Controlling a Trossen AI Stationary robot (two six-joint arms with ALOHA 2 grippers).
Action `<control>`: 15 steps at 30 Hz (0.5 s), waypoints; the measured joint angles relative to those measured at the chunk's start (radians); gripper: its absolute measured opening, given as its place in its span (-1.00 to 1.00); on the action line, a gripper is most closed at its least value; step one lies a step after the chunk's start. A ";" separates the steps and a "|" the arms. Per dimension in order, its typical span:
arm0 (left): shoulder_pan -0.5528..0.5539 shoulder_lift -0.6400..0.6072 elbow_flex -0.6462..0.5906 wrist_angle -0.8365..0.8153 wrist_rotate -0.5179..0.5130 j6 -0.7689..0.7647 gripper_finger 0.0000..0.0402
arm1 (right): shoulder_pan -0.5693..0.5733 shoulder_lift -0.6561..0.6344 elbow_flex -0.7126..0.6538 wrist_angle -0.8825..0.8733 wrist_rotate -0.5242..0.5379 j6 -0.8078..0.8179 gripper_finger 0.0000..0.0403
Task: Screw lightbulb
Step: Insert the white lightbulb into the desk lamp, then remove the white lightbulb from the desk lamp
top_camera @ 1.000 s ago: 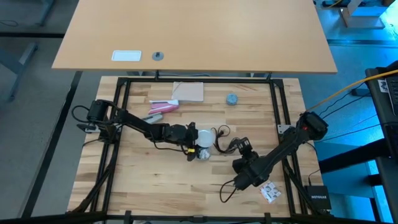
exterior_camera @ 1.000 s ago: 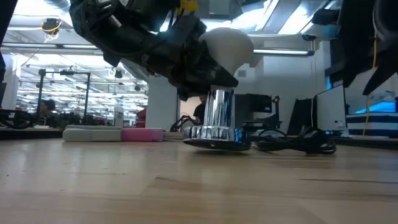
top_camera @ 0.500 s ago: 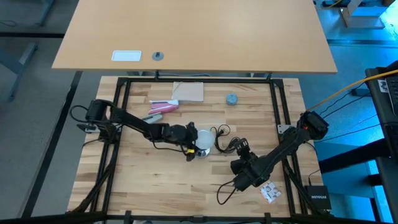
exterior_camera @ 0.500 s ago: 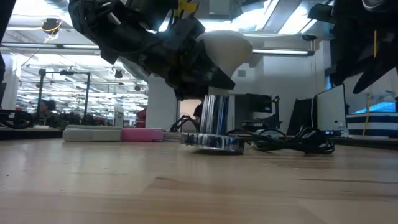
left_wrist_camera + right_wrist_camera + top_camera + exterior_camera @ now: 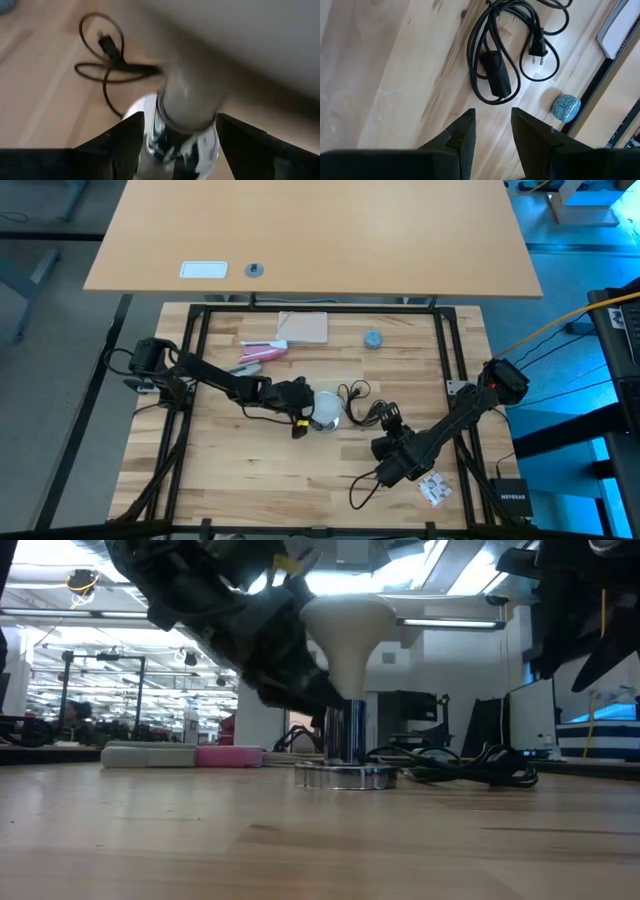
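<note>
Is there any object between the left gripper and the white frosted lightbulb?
Nothing visible. The left gripper stands open around the neck of the white frosted lightbulb, which sits in the silvery socket. Its fingers flank it with nothing between.

Mid-worktop [image 5: 250, 470] crowded: socket [image 5: 345, 755] with lightbulb [image 5: 345, 635] upright in it, left gripper [image 5: 175, 137] fingers spread either side of the neck. Black cord [image 5: 505, 65] coiled just beside, toward right gripper [image 5: 492, 132]. Pink-and-white items [image 5: 262, 352] and blue cap [image 5: 372, 339] at far edge. Near-left boards bare.
</note>
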 joint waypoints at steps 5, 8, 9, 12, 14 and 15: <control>0.000 -0.004 -0.006 -0.139 0.000 -0.028 0.18 | 0.000 0.000 0.000 0.014 0.000 0.001 -0.36; 0.001 -0.027 -0.004 -0.177 -0.001 -0.051 0.18 | 0.000 -0.016 0.000 0.024 0.000 -0.006 -0.36; 0.000 -0.034 -0.001 -0.188 -0.001 -0.056 0.18 | 0.000 -0.031 0.000 0.026 0.002 -0.008 -0.36; -0.007 -0.038 -0.004 -0.227 -0.001 -0.060 0.18 | 0.000 -0.091 0.000 0.032 0.015 -0.036 -0.36; -0.014 -0.044 -0.004 -0.219 -0.001 -0.060 0.18 | 0.000 -0.140 0.000 0.037 0.044 -0.055 -0.36; -0.018 -0.048 -0.003 -0.212 -0.001 -0.060 0.18 | 0.001 -0.170 0.000 0.039 0.061 -0.060 -0.36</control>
